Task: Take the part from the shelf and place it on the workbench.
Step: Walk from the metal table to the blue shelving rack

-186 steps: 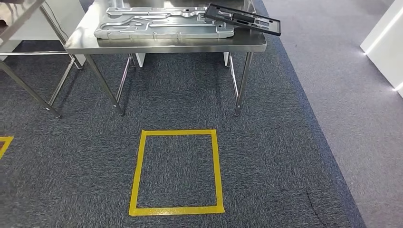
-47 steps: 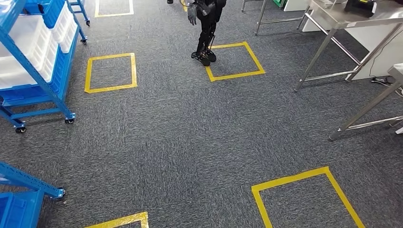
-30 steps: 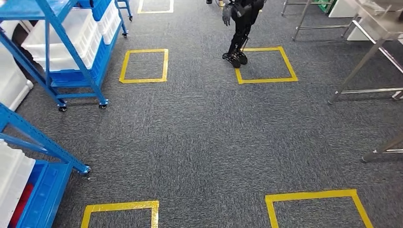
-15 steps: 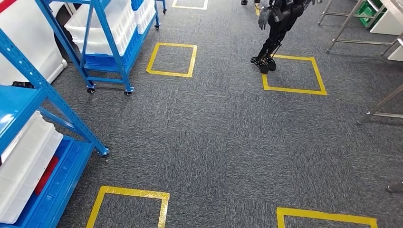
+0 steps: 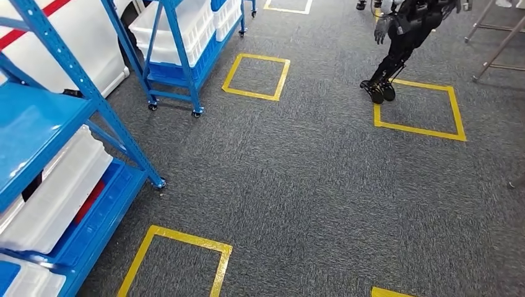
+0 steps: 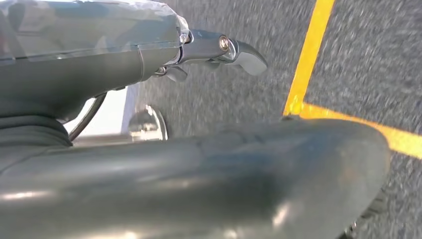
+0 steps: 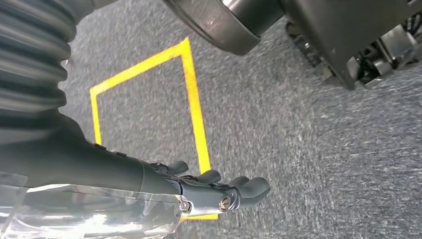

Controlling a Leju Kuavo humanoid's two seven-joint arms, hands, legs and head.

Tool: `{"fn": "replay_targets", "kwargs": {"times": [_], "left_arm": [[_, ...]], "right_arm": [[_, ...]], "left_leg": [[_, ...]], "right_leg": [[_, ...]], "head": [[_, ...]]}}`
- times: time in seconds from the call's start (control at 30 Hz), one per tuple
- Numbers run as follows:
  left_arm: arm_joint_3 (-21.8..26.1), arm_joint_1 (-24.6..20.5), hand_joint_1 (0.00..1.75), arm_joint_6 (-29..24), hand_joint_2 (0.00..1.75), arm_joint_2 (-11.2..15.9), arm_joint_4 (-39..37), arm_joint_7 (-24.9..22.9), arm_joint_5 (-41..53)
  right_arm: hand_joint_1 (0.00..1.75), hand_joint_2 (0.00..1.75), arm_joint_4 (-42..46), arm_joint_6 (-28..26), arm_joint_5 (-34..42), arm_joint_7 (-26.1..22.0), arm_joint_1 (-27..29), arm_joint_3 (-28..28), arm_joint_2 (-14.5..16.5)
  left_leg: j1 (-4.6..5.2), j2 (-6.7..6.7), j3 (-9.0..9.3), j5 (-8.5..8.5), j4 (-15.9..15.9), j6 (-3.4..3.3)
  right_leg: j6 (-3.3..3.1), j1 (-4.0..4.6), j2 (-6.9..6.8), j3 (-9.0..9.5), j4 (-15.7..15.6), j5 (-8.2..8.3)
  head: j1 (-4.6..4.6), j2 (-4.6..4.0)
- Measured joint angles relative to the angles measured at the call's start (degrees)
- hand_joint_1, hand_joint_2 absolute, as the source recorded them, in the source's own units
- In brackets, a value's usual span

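1. Turning has carried the head view round: the workbench with its metal plate, in front a few seconds ago, has gone out of sight, and the blue shelf [image 5: 56, 133] has come in at the left and grown nearer over the last second. That is the camera moving, not the things.
2. Step in hand, as I judge it: the walk to the shelf, before any pick. Nothing has been taken yet.
3. Left hand [image 6: 219, 50] hangs beside the body over the carpet [image 5: 297, 185], near a yellow tape line; its fingers lie loosely extended and apart, with nothing in them.
4. Right hand [image 7: 219, 191] hangs the same way above a yellow tape square [image 7: 191, 99], fingers slightly curled but apart, holding nothing.
5. On the shelf's lower levels sit white bins [image 5: 59, 195], with something red just visible beside one of them. Which item is the part I cannot tell from here; it is presumably somewhere on this shelf, still to be found.
6. A second blue shelf [image 5: 186, 43] with white bins stands farther off, and another robot [image 5: 399, 43] stands at the corner of a far tape square.
7. Next move, as I judge it: finish the turn to face the near shelf squarely, step into the floor square [image 5: 179, 263] in front of it, then raise an arm once the part is in sight.
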State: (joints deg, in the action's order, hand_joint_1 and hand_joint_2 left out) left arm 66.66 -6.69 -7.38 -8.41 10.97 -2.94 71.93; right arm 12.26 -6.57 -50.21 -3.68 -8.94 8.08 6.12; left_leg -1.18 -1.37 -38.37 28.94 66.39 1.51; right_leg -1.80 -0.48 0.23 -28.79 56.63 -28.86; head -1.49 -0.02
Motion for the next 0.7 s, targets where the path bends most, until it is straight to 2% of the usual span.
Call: {"fn": "replay_targets", "kwargs": {"times": [0.03,0.07,0.1,0.13,0.17,0.2,0.23,0.27,0.3,0.37,0.43,0.47,0.5,0.53,0.57,0.6,0.63,0.67,0.7], "left_arm": [[0.06,-0.04,0.0,-0.01,0.0,-0.01,0.0,0.01,-0.04],[0.11,-0.01,0.0,-0.01,0.0,-0.02,0.0,0.01,-0.08],[0.18,0.06,0.0,-0.02,0.0,-0.01,0.0,0.01,-0.16],[0.3,0.14,0.0,-0.07,0.0,0.0,0.0,0.01,-0.25],[0.42,0.18,0.0,-0.16,0.0,0.03,0.0,0.01,-0.32],[0.52,0.16,0.0,-0.27,0.0,0.05,0.0,0.01,-0.39],[0.6,0.07,0.0,-0.39,0.0,0.08,0.0,0.01,-0.46],[0.63,-0.04,0.0,-0.49,0.0,0.09,0.0,0.01,-0.57],[0.67,-0.13,0.0,-0.55,0.0,0.09,0.0,0.01,-0.69],[0.85,-0.1,0.0,-0.7,0.0,0.08,0.0,0.01,-0.91],[1.1,0.01,0.0,-0.91,0.0,0.05,0.0,0.02,-1.01],[1.21,-0.07,0.0,-0.99,0.0,0.04,0.0,0.03,-1.06],[1.32,-0.18,0.0,-1.04,0.0,0.04,0.0,0.04,-1.13],[1.44,-0.29,0.0,-1.05,0.0,0.03,0.0,0.05,-1.25],[1.58,-0.36,0.0,-1.06,0.0,0.03,0.0,0.05,-1.37],[1.73,-0.35,0.0,-1.08,0.0,0.03,0.0,0.05,-1.49],[1.87,-0.32,0.0,-1.1,0.0,0.0,0.0,0.05,-1.6],[1.98,-0.31,0.0,-1.18,0.0,-0.04,0.0,0.05,-1.7],[2.06,-0.3,0.0,-1.27,0.0,-0.09,0.0,0.06,-1.78]], "right_arm": [[0.0,1.75,0.0,0.0,0.0,0.0,0.06,-0.02,-0.03],[0.0,1.75,0.0,0.02,-0.01,0.01,0.1,-0.03,-0.04],[0.0,1.75,0.0,0.04,-0.02,0.01,0.13,-0.04,-0.04],[0.0,1.75,0.0,0.08,-0.06,0.01,0.15,-0.04,-0.04],[0.0,1.75,0.0,0.11,-0.12,0.01,0.14,-0.04,-0.04],[0.0,1.75,0.0,0.17,-0.2,0.01,0.13,-0.05,-0.04],[0.0,1.75,0.0,0.24,-0.27,0.02,0.12,-0.05,-0.05],[0.0,1.75,0.0,0.33,-0.34,0.02,0.12,-0.06,-0.06],[0.0,1.75,0.0,0.47,-0.4,0.04,0.12,-0.06,-0.07],[0.0,1.75,0.01,0.65,-0.48,0.07,-0.04,-0.07,-0.08],[0.0,1.75,0.03,0.69,-0.5,0.04,-0.17,-0.1,-0.09],[0.0,1.75,0.03,0.69,-0.5,0.01,-0.22,-0.15,-0.1],[0.0,1.75,0.04,0.68,-0.5,-0.03,-0.3,-0.21,-0.11],[0.0,1.75,0.05,0.68,-0.5,-0.07,-0.48,-0.28,-0.12],[0.0,1.75,0.05,0.69,-0.5,-0.08,-0.68,-0.34,-0.13],[0.0,1.75,0.07,0.69,-0.5,-0.08,-0.83,-0.4,-0.13],[0.0,1.75,0.08,0.72,-0.55,-0.07,-0.89,-0.44,-0.13],[0.0,1.75,0.08,0.78,-0.62,-0.05,-0.82,-0.46,-0.13],[0.0,1.75,0.08,0.85,-0.72,-0.03,-0.64,-0.48,-0.14]], "left_leg": [[-0.03,0.44,-1.76,1.76,4.02,0.05],[-0.04,0.6,-2.99,2.75,7.05,0.11],[-0.04,0.72,-3.28,2.75,8.21,0.13],[-0.03,0.92,-2.41,1.72,7.02,0.08],[0.01,1.38,-0.45,-0.06,3.67,-0.09],[0.14,2.41,1.87,-1.54,-0.49,-0.34],[0.41,3.42,3.86,-2.55,-4.18,-0.69],[0.66,4.23,5.1,-3.0,-6.56,-1.04],[0.9,4.61,5.52,-2.9,-7.55,-1.33],[0.96,3.74,5.44,-3.1,-7.9,-1.88],[0.71,2.81,5.49,-3.5,-8.48,-2.51],[0.55,2.4,5.51,-3.71,-8.74,-2.78],[0.54,2.0,5.41,-3.81,-8.81,-2.93],[0.54,1.54,5.3,-3.88,-8.8,-3.0],[0.55,1.01,5.25,-3.92,-8.79,-3.0],[0.53,0.41,5.26,-3.97,-8.76,-2.94],[0.48,-0.28,5.3,-4.01,-8.7,-2.84],[0.4,-1.03,5.33,-4.05,-8.6,-2.69],[0.3,-1.77,5.25,-4.08,-8.49,-2.47]], "right_leg": [[-0.17,0.24,-0.8,-0.06,0.04,-0.02],[-0.26,0.47,-1.56,-0.09,0.09,-0.06],[-0.32,0.66,-2.28,-0.1,0.16,-0.13],[-0.35,0.81,-2.95,-0.07,0.27,-0.23],[-0.33,0.91,-3.58,0.01,0.39,-0.37],[-0.23,1.0,-4.15,0.11,0.52,-0.56],[-0.03,1.15,-4.68,0.14,0.74,-0.79],[0.2,1.28,-5.18,0.14,0.88,-0.95],[0.43,1.37,-5.63,0.12,0.98,-1.07],[0.94,1.37,-6.28,0.13,1.01,-1.21],[1.63,1.11,-4.3,-0.36,2.49,-2.5],[1.96,0.9,-2.81,-1.33,4.73,-3.97],[2.2,0.68,-1.48,-2.82,8.08,-5.82],[2.37,0.51,-0.91,-4.56,11.98,-7.61],[2.54,0.34,-0.74,-5.97,15.27,-8.73],[2.68,0.16,-0.68,-6.58,16.9,-8.75],[2.81,-0.04,-0.59,-6.2,16.32,-7.61],[2.91,-0.3,-0.32,-4.84,13.53,-5.53],[3.01,-0.6,0.53,-3.08,9.6,-3.38]], "head": [[0.0,0.0],[0.0,0.0],[0.0,0.0],[0.0,0.0],[0.0,0.0],[0.0,0.0],[0.0,0.0],[0.01,0.0],[0.02,0.0],[0.02,0.0],[0.02,0.0],[0.02,0.0],[0.02,0.0],[0.02,0.0],[0.02,0.0],[0.02,0.0],[0.02,0.0],[0.02,0.0],[0.02,0.0]]}}
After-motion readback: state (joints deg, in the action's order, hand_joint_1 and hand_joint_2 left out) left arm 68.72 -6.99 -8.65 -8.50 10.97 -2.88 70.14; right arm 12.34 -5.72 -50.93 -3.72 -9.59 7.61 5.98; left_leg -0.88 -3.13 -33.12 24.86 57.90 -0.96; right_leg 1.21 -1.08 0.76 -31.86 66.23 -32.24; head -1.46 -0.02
